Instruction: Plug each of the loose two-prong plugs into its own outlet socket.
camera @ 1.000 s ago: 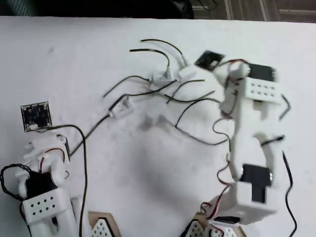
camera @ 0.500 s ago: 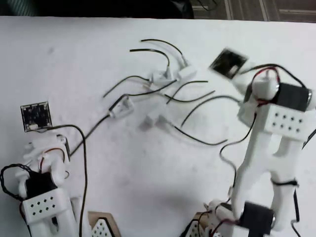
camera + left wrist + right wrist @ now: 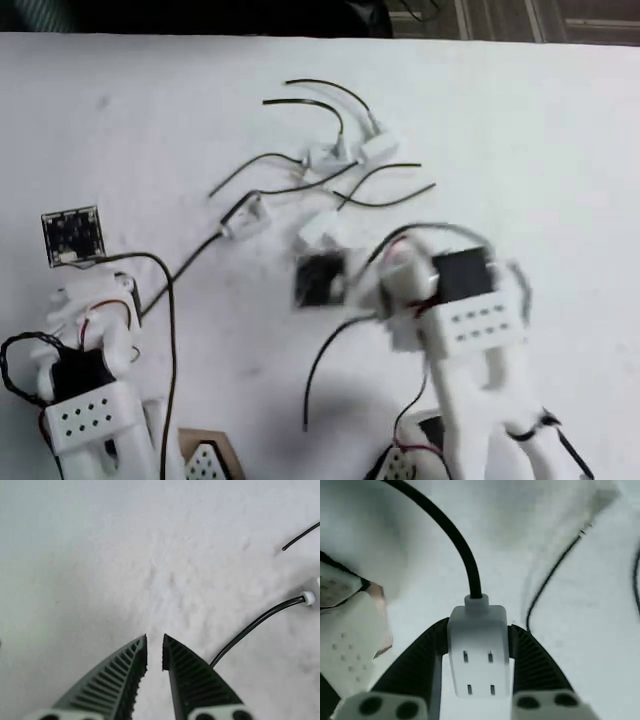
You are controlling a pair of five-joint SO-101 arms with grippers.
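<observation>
My right claw [image 3: 478,625] is clamped on an outlet socket [image 3: 478,655], slots facing out and none occupied. Its black lead [image 3: 445,530] runs off behind it. My left claw [image 3: 154,638] sits well apart from that socket, nearly closed and holding nothing. Beyond the socket, loose plugs [image 3: 322,230] lie scattered on the table [image 3: 150,120]. Assessment: no pairing confirmed; all insertions outstanding.

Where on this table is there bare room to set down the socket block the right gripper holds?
Bare: the table right of the cable tangle, and the stretch beyond the black tile. Crowded: the centre, where plugs and cables overlap.
</observation>
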